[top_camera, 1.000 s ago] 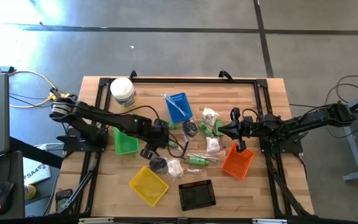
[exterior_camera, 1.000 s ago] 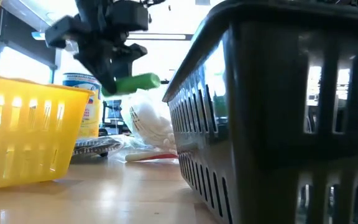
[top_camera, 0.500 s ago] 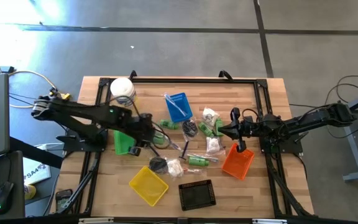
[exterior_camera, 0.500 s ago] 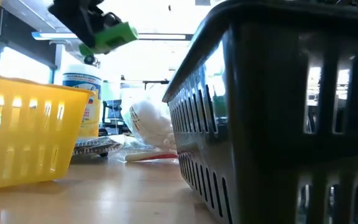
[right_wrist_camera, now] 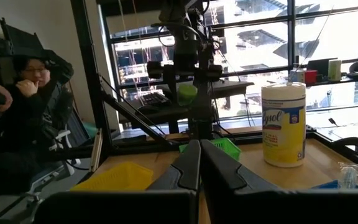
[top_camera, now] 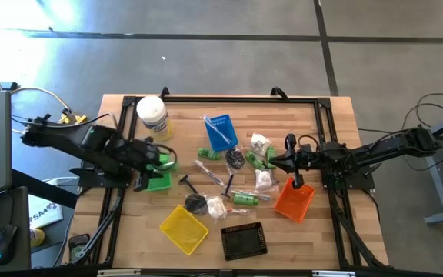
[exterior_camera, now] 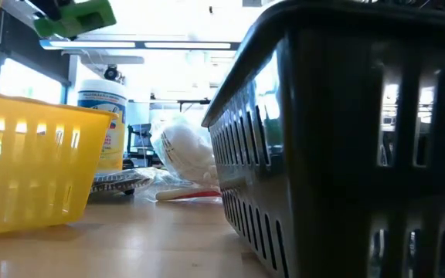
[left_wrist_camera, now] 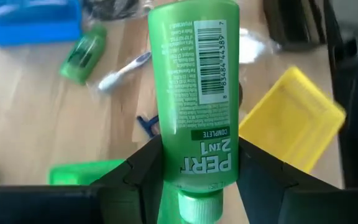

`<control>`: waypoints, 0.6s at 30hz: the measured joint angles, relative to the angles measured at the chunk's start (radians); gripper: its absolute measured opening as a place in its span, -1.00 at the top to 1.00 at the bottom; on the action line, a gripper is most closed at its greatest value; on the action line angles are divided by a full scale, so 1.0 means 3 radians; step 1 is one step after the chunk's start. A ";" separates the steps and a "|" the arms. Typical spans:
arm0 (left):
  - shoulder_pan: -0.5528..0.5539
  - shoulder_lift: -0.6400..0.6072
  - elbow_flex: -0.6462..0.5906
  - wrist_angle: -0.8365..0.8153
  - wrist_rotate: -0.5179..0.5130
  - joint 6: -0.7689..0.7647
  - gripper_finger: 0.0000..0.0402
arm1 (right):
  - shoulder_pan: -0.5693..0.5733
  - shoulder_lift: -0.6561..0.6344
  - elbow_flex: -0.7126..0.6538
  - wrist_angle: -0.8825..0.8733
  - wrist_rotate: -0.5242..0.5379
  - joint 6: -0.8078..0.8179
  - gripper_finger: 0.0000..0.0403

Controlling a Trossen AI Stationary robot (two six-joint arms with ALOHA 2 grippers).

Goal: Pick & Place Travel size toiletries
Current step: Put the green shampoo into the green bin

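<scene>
My left gripper [top_camera: 151, 158] is shut on a green bottle [left_wrist_camera: 194, 93] of the travel size toiletries, high over the green tray [top_camera: 158, 181] at the table's left. The low view shows this bottle [exterior_camera: 79, 17] up in the air. More toiletries [top_camera: 241, 173] lie loose on the wood mid-table: another green bottle [left_wrist_camera: 82, 53], a toothbrush [left_wrist_camera: 123, 68], sachets and dark bits. My right gripper [top_camera: 289, 160] hangs shut and holds nothing, above the table beside the orange tray [top_camera: 294, 200]. My left gripper pinches the bottle's two sides [left_wrist_camera: 166, 168] between its two fingers, close to the cap end [left_wrist_camera: 199, 208]. The fingers slant down from the table's left, and the bottle lies along them, its cap toward the wrist. The bottle is lifted clear above the green tray.
A white tub [top_camera: 151, 114] stands at the far left and a blue tray [top_camera: 221, 131] behind the pile. A yellow tray [top_camera: 183, 228] and a black tray [top_camera: 243, 241] sit at the near edge. A person [right_wrist_camera: 23, 93] sits beyond the table.
My left gripper has carried the green bottle from mid-table toward the left edge and upward, rolling its wrist on the way. It now hangs over the green tray. The bottle has stayed clear of the table throughout.
</scene>
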 joint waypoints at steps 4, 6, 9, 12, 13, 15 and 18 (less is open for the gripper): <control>-0.0225 -0.0206 -0.0252 0.0027 -0.0451 -0.0881 0.22 | 0.0001 0.0000 0.0000 -0.0002 0.0000 0.0001 0.98; -0.0348 -0.0249 -0.0359 0.0031 -0.0630 -0.1320 0.22 | 0.0001 -0.0001 0.0000 -0.0003 0.0003 -0.0001 0.98; -0.0566 -0.0258 -0.0530 0.0023 -0.0670 -0.1729 0.22 | 0.0000 0.0000 0.0000 -0.0046 0.0013 -0.0001 0.98; -0.0796 -0.0258 -0.0712 0.0018 -0.0765 -0.2086 0.22 | 0.0001 -0.0001 0.0000 -0.0047 0.0013 -0.0001 0.98; -0.0861 -0.0258 -0.0770 0.0006 -0.0811 -0.2217 0.22 | 0.0000 0.0000 0.0000 -0.0048 0.0013 -0.0001 0.98; -0.0960 -0.0250 -0.0870 -0.0002 -0.0898 -0.2447 0.22 | 0.0001 0.0000 0.0000 -0.0048 0.0013 -0.0001 0.98; -0.1056 -0.0251 -0.1005 -0.0009 -0.1050 -0.2788 0.22 | 0.0000 0.0000 0.0000 -0.0051 0.0013 -0.0001 0.98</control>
